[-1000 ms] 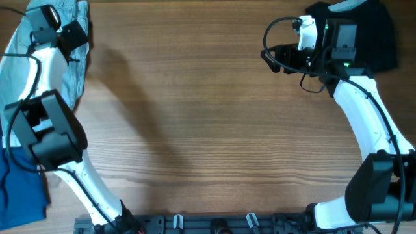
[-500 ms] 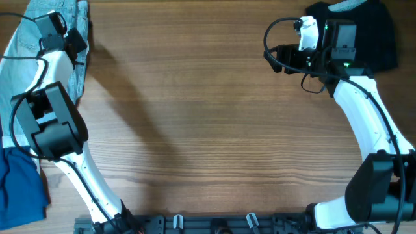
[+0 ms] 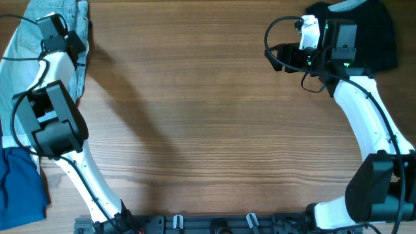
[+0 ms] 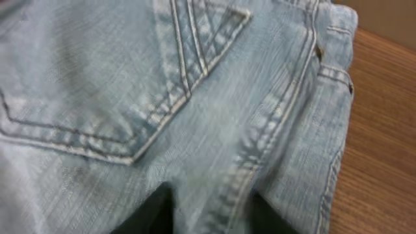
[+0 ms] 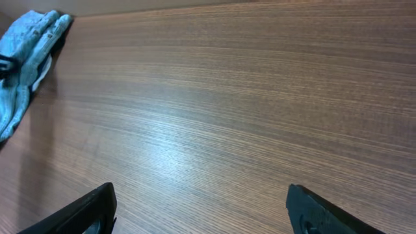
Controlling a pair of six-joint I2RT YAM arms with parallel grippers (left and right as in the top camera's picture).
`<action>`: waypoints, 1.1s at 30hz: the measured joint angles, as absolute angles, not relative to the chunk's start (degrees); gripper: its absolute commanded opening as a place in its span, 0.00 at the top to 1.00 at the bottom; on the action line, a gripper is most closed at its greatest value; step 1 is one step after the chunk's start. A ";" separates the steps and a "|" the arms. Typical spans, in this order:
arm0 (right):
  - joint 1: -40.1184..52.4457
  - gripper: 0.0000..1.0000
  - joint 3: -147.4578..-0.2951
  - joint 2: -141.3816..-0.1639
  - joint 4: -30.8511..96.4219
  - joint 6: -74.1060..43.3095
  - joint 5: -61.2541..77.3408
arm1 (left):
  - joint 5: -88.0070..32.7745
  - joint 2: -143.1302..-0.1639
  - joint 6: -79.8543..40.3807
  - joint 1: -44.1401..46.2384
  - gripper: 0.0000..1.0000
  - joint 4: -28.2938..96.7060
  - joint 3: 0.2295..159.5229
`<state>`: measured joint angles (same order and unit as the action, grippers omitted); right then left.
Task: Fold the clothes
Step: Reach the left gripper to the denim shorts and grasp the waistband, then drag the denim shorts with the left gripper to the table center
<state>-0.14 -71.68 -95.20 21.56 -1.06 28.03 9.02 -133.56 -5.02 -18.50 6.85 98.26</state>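
A: Where are the jeans (image 3: pixel 19 49)?

B: At the far left corner of the worktop (image 3: pixel 208 130), pale blue denim lying fairly flat and running down the left edge. The left wrist view is nearly all denim (image 4: pixel 162 97): a back pocket (image 4: pixel 84 97) with double stitching, a thick seam, and a strip of worktop on the right.

A: And the left gripper (image 3: pixel 73 44)?

B: It is low over the jeans' right edge. In its own camera the gripper (image 4: pixel 208 214) shows two dark fingers (image 4: pixel 151 213) somewhat apart, with a stitched ridge of denim between them. I cannot tell whether they pinch that ridge or only rest on it.

A: The right gripper (image 3: pixel 270 55)?

B: It is at the far right, well apart from the jeans, hanging over bare wood. Its camera shows the gripper (image 5: pixel 201 214) spread wide with nothing between the fingers (image 5: pixel 84 208), and the jeans (image 5: pixel 26 58) small in the far corner.

A: Any other clothes?

B: A black garment (image 3: pixel 383 39) lies at the far right corner behind the right arm, and a dark blue cloth (image 3: pixel 19 188) at the near left edge.
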 measured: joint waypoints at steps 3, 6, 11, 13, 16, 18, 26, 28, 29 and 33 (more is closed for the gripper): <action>-0.14 0.16 -71.68 -95.20 21.21 -1.26 27.79 | 9.19 -133.56 -4.75 -18.48 0.94 6.37 98.28; -0.14 0.16 -71.68 -95.20 20.45 -1.26 27.75 | 9.32 -133.51 -4.80 -18.33 0.95 6.39 98.26; -0.14 0.20 -71.68 -95.20 17.89 -1.52 27.35 | 10.00 -127.55 -6.42 -16.14 0.96 11.81 98.26; -0.14 0.21 -71.68 -95.20 16.36 -2.48 27.27 | 8.19 -121.67 -7.01 -13.78 0.96 17.08 98.24; -0.25 0.23 -71.68 -95.20 14.63 -4.60 27.14 | 3.51 -111.74 -8.56 -5.30 0.96 24.16 98.37; -0.73 0.23 -71.68 -95.20 14.11 -5.93 27.16 | 1.41 -108.86 -10.04 0.47 0.96 26.48 98.67; -14.20 0.22 -72.01 -94.37 13.58 -10.24 31.16 | -8.12 -113.38 -18.83 26.57 0.91 24.82 98.78; -18.74 0.18 -72.60 -93.73 13.63 -10.50 33.28 | -9.76 -118.41 -20.16 34.15 0.00 20.56 98.78; -19.22 0.18 -72.64 -93.62 13.74 -10.48 33.87 | -9.96 -119.77 -20.38 35.81 0.00 19.99 98.72; -19.70 0.17 -72.66 -93.62 14.06 -10.26 35.14 | -9.65 -121.58 -20.58 37.36 0.00 18.35 98.72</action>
